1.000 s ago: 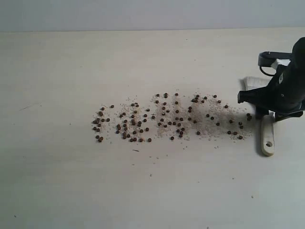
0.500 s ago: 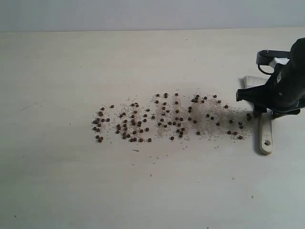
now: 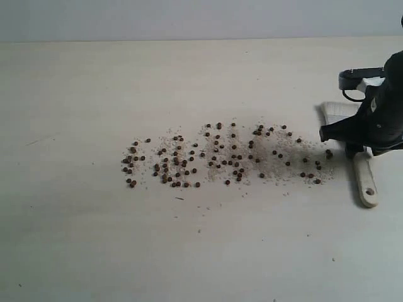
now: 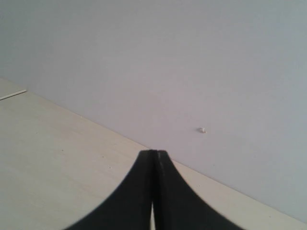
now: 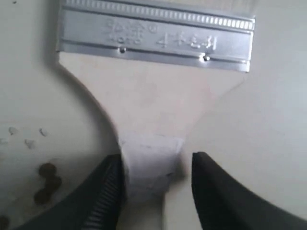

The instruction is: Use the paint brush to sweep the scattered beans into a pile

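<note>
Pale bench (image 3: 189, 251), plain wall (image 3: 189, 19) behind. Beans (image 3: 214, 157) strewn in a wide band mid-bench, mixed with pale crumbs (image 3: 277, 167). Paint brush (image 3: 364, 182) lies flat at their 3 o'clock end, handle toward 5 o'clock. Right tool (image 5: 156, 165) open, jaws straddling the handle neck, one side touching, the other just clear. Left tool (image 4: 153, 191) closed, empty, facing the wall. Risk: uneven closing twists the handle, so the brush slips or swings into the nearest beans and flicks them wider.
</note>
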Controlling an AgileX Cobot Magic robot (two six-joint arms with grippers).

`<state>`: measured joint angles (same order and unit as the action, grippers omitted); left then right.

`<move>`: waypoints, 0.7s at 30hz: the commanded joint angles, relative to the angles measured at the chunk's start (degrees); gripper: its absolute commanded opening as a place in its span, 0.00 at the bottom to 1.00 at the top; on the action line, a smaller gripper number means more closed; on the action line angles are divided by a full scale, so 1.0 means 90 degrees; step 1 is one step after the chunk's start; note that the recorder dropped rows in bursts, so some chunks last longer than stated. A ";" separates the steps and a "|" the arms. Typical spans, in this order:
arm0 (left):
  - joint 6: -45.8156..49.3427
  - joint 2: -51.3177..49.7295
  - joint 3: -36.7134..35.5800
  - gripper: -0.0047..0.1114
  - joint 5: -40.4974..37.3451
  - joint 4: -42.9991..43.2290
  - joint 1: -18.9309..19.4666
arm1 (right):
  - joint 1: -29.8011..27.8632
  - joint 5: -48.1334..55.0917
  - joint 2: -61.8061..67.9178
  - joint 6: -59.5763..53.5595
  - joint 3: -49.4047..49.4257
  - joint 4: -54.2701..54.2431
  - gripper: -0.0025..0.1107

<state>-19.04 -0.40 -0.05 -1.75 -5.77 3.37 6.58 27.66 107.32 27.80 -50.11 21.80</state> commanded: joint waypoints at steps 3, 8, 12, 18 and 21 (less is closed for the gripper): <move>-0.0011 0.0024 0.0005 0.04 -0.0001 -0.0047 0.0011 | 0.0007 0.0117 0.0044 0.0480 0.0046 0.0234 0.43; -0.0011 0.0024 0.0005 0.04 -0.0001 -0.0047 0.0011 | 0.0007 0.0101 0.0206 0.0641 0.0046 0.0234 0.43; -0.0011 0.0024 0.0005 0.04 -0.0001 -0.0047 0.0011 | 0.0007 0.0113 0.0358 0.0641 0.0046 0.0234 0.40; -0.0011 0.0024 0.0005 0.04 -0.0001 -0.0047 0.0011 | 0.0007 0.0181 0.0386 0.0583 0.0046 0.0254 0.08; -0.0011 0.0024 0.0005 0.04 -0.0001 -0.0047 0.0011 | 0.0007 0.0194 0.0386 0.0515 0.0046 0.0254 0.02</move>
<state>-19.04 -0.40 -0.05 -1.75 -5.77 3.37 6.58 26.95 108.53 33.68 -50.67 24.09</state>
